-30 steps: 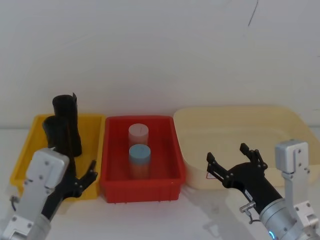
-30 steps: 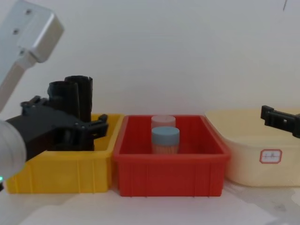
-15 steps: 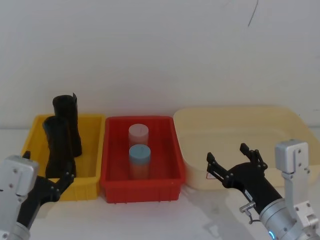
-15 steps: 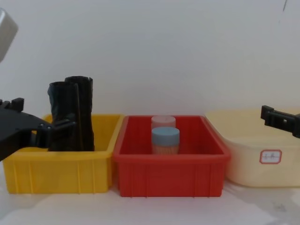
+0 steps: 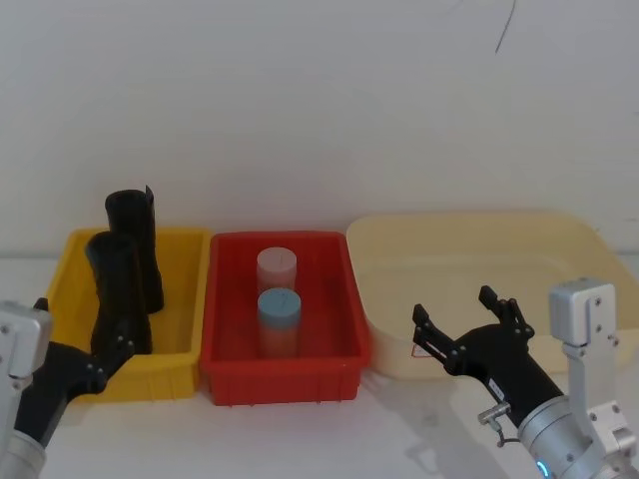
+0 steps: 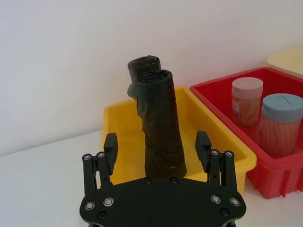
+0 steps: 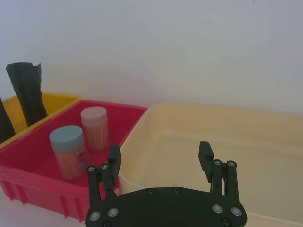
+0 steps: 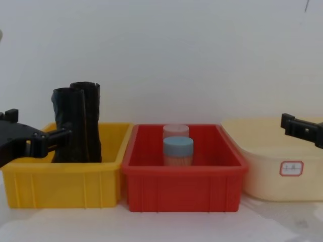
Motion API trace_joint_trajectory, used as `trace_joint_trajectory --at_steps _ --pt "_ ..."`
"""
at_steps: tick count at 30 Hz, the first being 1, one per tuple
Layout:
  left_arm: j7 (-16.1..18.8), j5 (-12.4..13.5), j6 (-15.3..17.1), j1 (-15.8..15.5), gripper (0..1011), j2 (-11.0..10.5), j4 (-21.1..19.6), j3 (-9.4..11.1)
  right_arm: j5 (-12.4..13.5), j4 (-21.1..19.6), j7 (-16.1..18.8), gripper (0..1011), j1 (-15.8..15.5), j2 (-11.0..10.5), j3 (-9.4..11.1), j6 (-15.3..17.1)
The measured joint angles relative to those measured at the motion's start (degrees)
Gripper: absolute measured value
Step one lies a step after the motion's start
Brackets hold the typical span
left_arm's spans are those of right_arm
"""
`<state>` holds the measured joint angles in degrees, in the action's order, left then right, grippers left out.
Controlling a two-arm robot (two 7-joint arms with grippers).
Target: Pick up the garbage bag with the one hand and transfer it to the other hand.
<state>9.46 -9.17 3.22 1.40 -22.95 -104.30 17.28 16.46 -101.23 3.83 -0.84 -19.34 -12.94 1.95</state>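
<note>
Left gripper [image 6: 157, 138] low at 7 o'clock of the head view, jaws spread wide and empty, just short of the near-left corner of the yellow bin [image 5: 160, 377]. Garbage bag [image 5: 116, 289] at its 1 o'clock, standing on end inside the bin; long axis close to vertical, top end up, slight lean toward 11 o'clock. Second black roll [image 5: 136, 239] upright close behind it. Red bin [image 5: 285, 377] at the yellow one's 3 o'clock, holding a pink-lidded jar [image 5: 277, 267] and a blue-lidded jar [image 5: 280, 307]. Right gripper [image 5: 453, 309] at 5 o'clock, jaws agape, empty, before the cream tub [image 5: 449, 222].
</note>
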Motion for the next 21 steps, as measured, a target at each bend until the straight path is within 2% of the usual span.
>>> trace_joint_trajectory --at_steps 10,21 --pt "-4.1 -2.5 -1.5 -4.2 1002 1.0 5.0 -0.7 0.0 0.0 0.0 1001 0.0 0.0 0.0 0.0" --pt "-7.5 -3.7 -2.7 -8.5 1002 2.2 10.2 -0.9 0.0 0.0 0.0 1001 0.0 0.0 0.0 0.0"
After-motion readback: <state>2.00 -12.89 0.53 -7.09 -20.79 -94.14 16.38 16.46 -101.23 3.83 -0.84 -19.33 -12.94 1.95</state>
